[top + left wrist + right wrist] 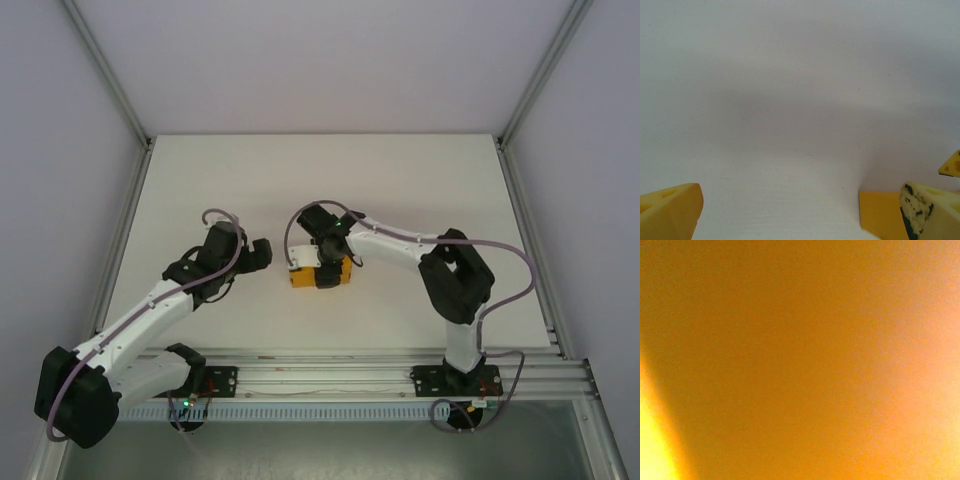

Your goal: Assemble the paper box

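The paper box [303, 277] is a small orange rectangular box on the white table, near the middle. My right gripper [329, 266] reaches down onto it from behind, with a dark finger across its front face. How its jaws stand on the card cannot be made out. In the right wrist view the box's orange card [800, 360] lies right against the lens. My left gripper [262, 252] hovers just left of the box, open and holding nothing. In the left wrist view its yellow fingertips [670, 212] stand wide apart, with a corner of the box [880, 212] beside the right one.
The white table [400, 180] has bare room behind and to both sides of the box. Grey walls and aluminium posts [110, 90] enclose it. A metal rail [320, 375] carrying the arm bases runs along the near edge.
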Tool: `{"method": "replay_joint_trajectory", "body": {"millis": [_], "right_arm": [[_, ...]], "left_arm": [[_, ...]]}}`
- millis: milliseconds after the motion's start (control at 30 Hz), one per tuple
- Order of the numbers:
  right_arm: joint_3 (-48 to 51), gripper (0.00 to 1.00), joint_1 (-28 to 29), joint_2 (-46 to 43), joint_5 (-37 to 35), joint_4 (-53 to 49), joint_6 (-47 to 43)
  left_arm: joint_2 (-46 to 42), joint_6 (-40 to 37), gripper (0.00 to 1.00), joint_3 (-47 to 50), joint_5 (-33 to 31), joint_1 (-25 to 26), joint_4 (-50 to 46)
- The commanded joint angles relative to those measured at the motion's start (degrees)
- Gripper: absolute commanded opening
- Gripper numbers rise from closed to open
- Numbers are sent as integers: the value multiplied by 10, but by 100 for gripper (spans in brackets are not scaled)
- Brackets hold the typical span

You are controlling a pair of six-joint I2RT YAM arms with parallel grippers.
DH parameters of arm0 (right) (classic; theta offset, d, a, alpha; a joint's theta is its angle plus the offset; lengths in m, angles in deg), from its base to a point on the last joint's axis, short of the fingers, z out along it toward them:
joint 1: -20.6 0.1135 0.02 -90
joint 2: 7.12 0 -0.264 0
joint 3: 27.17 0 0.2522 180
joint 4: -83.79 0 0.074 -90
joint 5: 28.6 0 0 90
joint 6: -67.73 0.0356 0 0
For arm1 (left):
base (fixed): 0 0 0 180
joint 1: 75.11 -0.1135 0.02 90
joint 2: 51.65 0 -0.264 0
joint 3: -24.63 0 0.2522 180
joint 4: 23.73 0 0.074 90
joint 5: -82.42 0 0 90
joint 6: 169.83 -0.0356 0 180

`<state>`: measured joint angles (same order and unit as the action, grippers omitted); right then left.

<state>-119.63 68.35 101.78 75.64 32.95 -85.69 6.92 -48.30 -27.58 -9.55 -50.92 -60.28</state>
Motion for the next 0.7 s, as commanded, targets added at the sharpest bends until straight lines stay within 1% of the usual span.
{"method": "replay_joint_trajectory", "body": {"millis": [0, 67, 133, 200, 267, 333, 400, 467, 533, 600, 667], "right_arm": [[38, 62, 2, 19, -41, 59, 10], [41, 51, 2, 14, -53, 69, 11], [47, 43, 2, 4, -62, 76, 11], [53, 39, 0, -7, -86, 92, 20], [58, 37, 2, -16, -136, 116, 27], [72, 37, 2, -25, -204, 163, 32], [96, 39, 1, -27, -272, 231, 20], [111, 40, 0, -21, -316, 280, 5], [112, 41, -6, -9, -331, 307, 2], [117, 44, -13, 3, -318, 336, 10], [117, 48, -17, 16, -325, 351, 15]], "left_arm": [[-13, 18, 100, 11, -15, -7, -17], [-17, 19, 100, 12, -15, -7, -20], [-23, 19, 100, 12, -16, -7, -24], [-31, 23, 100, 13, -20, -8, -26], [-41, 26, 100, 14, -23, -8, -27], [-53, 28, 100, 18, -25, -8, -24], [-63, 31, 100, 21, -27, -8, -23], [-72, 34, 100, 24, -27, -8, -19], [-79, 38, 100, 27, -25, -8, -13], [-84, 42, 100, 29, -18, -8, -7], [-87, 43, 100, 32, -14, -8, -6]]}}
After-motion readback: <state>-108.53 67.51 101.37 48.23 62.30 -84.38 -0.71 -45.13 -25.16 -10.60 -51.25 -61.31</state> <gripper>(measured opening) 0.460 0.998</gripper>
